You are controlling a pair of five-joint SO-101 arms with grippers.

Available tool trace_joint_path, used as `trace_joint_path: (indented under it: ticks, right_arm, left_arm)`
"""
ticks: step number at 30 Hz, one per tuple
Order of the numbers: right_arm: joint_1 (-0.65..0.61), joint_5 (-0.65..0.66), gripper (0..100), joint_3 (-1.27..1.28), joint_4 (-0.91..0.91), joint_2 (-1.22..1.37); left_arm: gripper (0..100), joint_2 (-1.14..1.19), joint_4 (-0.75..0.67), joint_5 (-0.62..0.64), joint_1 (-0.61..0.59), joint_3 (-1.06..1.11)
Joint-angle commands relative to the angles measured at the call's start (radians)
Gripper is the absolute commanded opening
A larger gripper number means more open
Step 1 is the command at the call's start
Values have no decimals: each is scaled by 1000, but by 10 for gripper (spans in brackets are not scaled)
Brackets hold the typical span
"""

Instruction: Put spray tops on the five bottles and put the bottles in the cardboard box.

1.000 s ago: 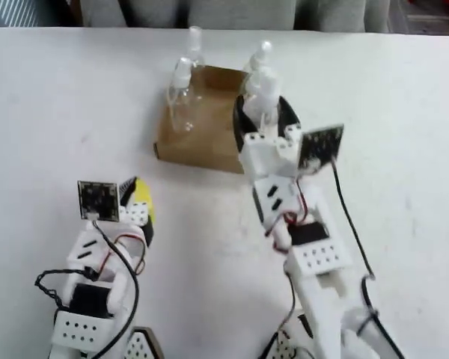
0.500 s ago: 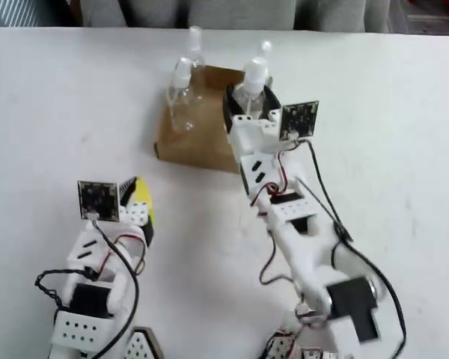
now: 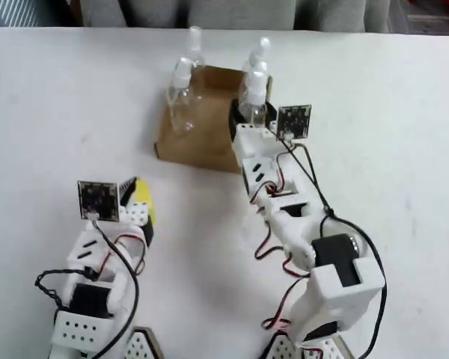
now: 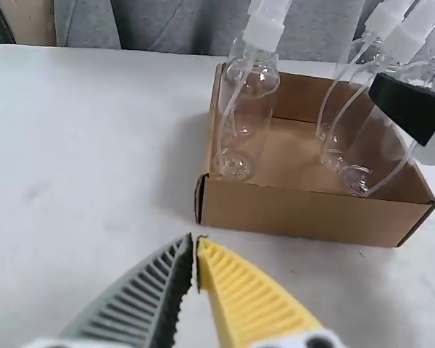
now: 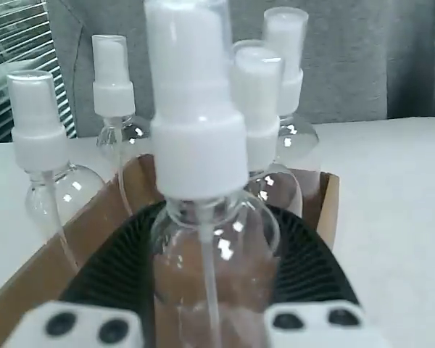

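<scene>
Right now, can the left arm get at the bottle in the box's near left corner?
Probably yes: bare table and the low box wall lie between the left tool and that bottle; the right tool holds another.

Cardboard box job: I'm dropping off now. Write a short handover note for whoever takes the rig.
Right gripper: shut on a bottle with its spray top on, held in the cardboard box at the corner nearest the right arm. I can't tell if it touches the floor.
Left gripper: shut, empty, over the table short of the box.
Done: all five bottles carry spray tops; two others plainly stand in the box.
Left: seat and release the held bottle, then check that the last two are inside.
</scene>
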Motion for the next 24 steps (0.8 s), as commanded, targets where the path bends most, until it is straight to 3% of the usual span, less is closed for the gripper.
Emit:
trace_joint_path:
  ticks: [1, 8, 24]
  right_arm:
    - [4, -9, 16, -41, -79, 22]
    - [-12, -6, 16, -41, -177, 105]
    - [-19, -6, 16, -40, -197, 177]
  left_arm:
    - [22, -15, 2, -8, -13, -3]
    - [22, -15, 2, -8, -13, -3]
    - [22, -15, 2, -8, -13, -3]
